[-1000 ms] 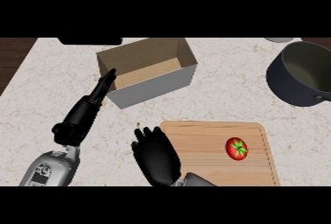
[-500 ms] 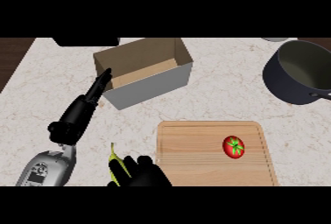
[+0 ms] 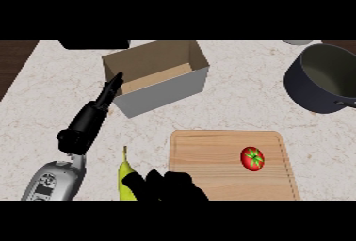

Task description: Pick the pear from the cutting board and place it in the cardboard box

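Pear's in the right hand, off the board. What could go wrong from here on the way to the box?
1. The left hand stretches up to the box's near left corner, close to the line from the pear; the carry could hit it.
2. The right hand seems to hold the pear around its side, at the view's bottom edge; it could slip or tilt.

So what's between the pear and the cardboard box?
In the head view, only bare counter lies between the pear and the cardboard box. The left hand stretches alongside, just left of that path.
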You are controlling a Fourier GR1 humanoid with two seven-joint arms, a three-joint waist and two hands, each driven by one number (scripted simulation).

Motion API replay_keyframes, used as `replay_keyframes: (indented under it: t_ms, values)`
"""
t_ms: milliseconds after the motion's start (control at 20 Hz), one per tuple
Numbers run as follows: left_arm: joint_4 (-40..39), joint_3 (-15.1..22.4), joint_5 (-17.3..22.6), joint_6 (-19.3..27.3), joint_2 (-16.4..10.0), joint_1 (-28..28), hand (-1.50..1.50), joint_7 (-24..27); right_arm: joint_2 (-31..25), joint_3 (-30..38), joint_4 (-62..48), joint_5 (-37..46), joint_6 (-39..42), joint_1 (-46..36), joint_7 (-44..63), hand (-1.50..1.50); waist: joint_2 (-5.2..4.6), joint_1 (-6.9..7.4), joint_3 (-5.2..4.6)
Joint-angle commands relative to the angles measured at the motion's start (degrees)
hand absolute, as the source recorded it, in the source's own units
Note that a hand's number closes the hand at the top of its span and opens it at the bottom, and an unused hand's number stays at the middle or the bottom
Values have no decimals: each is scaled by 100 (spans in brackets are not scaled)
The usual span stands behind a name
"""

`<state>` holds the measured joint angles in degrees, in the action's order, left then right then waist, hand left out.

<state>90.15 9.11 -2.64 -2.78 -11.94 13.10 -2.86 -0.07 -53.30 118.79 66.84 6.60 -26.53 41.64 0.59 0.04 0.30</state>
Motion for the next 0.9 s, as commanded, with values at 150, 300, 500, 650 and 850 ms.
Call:
replay_keyframes:
  t_ms: [150, 300, 500, 650, 850]
  values:
    - [-253, 294, -206, -24, 270, -225, 0, -75, 7, 908, -175, -555, 238, -1055, 524, 150, -57, 28, -34]
    - [-339, 88, 22, -238, 185, -2, 0, -237, 7, 1381, -799, -746, -107, -1379, 268, 150, -72, 40, -32]
    - [-76, 285, -199, -87, 337, -314, 0, -251, 7, 1924, -1092, -1271, -140, -1807, 178, 150, -65, 60, -31]
    - [-74, 115, -77, -271, 204, -200, 0, -229, 7, 2014, -1928, -1653, -625, -2428, 269, 150, -74, 109, -34]
    - [-146, 116, -66, -225, 373, -201, 0, -241, 7, 2463, -2551, -1697, -797, -2700, -146, 150, -75, 89, -32]
